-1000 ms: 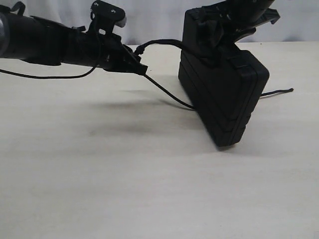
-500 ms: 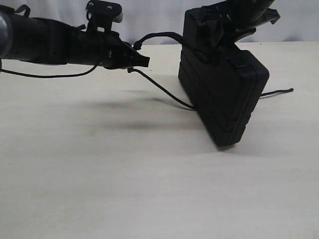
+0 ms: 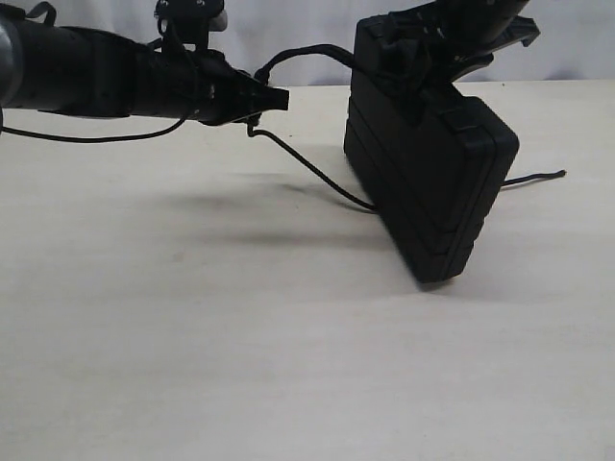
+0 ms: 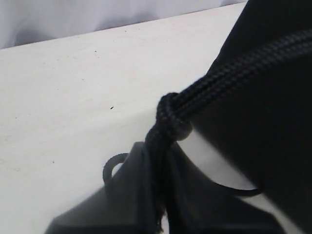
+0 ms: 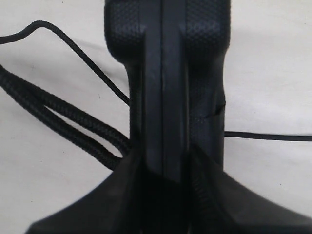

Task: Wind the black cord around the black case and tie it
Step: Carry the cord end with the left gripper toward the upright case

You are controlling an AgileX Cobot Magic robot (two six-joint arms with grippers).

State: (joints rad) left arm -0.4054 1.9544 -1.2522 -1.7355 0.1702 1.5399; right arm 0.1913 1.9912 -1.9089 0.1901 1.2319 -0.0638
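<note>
The table [image 3: 240,365] carries your black case [image 3: 432,182], which stands tilted on a lower corner near the right of the exterior view, with its top edge held by the right end effector [image 5: 165,195]. That one is clamped on the case's narrow edge, a finger on each side of the seam. The left end effector [image 3: 264,99] hangs above the table, well apart from the case, clenched on the black cord [image 3: 312,168]. From there one stretch arcs over to the case's top, and a thinner stretch drops to the table and disappears at the case's base. A loose end [image 3: 548,176] lies on the table beyond the case. By my reading you are early in the wrap: the cord meets the case, but no full turn shows and nothing is tied. Only the exterior view shows the tilt and the cord's whole route. Only the left wrist view shows the small knot [image 4: 170,119] sitting just past the fingertips. The exterior and right wrist views both show cord lying on both sides of the case.
</note>
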